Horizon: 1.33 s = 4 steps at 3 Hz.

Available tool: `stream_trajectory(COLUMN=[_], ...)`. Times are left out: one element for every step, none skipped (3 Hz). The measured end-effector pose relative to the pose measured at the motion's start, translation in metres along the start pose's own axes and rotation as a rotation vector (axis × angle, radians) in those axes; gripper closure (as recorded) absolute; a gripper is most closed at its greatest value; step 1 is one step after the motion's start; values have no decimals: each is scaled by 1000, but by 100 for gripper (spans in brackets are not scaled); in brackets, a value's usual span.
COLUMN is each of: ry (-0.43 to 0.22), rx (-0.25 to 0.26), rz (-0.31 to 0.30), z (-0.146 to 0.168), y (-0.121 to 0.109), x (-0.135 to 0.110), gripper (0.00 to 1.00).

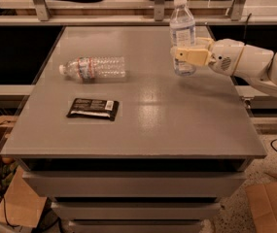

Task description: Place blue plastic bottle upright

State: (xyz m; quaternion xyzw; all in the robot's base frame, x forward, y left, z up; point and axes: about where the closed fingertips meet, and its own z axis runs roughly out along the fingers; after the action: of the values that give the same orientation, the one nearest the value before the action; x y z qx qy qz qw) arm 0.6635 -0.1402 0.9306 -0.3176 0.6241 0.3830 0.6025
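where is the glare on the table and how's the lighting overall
Camera view: a pale sheen lies midway on the table, between the black packet and the gripper, shut on the upright blue plastic bottle at far right; same camera view: warm, dim light.

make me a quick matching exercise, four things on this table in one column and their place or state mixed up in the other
Things
1. blue plastic bottle
2. ribbed clear bottle
3. black packet
4. gripper

Place or state
A. lying on its side, left part of the table
B. flat, front left, nearest the camera
C. upright, far right
D. shut on a bottle's lower half, reaching in from the right

Pairs: 1-C, 2-A, 3-B, 4-D
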Motion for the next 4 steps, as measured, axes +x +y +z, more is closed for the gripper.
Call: stream_trajectory(ry=[-23, -44, -64, -77], rx=[-11, -15, -16, -19], rz=[9, 20, 29, 34], z=[-4, -10, -16, -22], y=[0, -1, -3, -3], x=[2, 6, 9, 12], gripper=[100, 100, 100, 100])
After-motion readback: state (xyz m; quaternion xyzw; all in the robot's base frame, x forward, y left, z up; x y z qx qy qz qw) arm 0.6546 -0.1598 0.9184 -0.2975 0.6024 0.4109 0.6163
